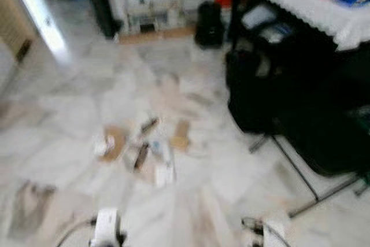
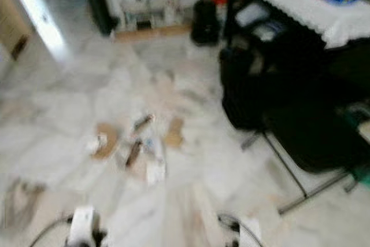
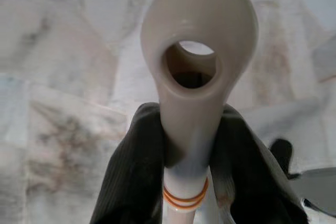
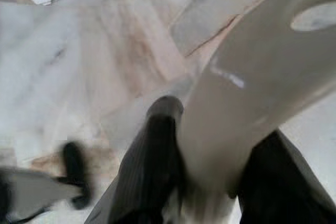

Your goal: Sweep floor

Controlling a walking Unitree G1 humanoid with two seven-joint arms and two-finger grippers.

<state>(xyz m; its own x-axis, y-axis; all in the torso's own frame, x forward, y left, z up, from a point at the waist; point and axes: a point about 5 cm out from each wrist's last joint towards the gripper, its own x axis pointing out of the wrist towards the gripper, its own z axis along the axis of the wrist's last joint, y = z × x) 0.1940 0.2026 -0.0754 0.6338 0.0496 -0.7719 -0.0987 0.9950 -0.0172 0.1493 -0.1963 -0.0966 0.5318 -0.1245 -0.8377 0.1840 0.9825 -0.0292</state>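
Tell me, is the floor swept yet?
Not yet. Each gripper is shut on a cream plastic handle with a hanging hole: left gripper on one handle, right gripper on the other. The scattered cardboard and paper scraps lie on the white marble floor, unswept.

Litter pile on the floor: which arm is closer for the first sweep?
Left, marginally. The litter lies ahead, toward the robot's left. The left claw grips one cream handle, the right claw another. Which is the broom, I cannot tell.
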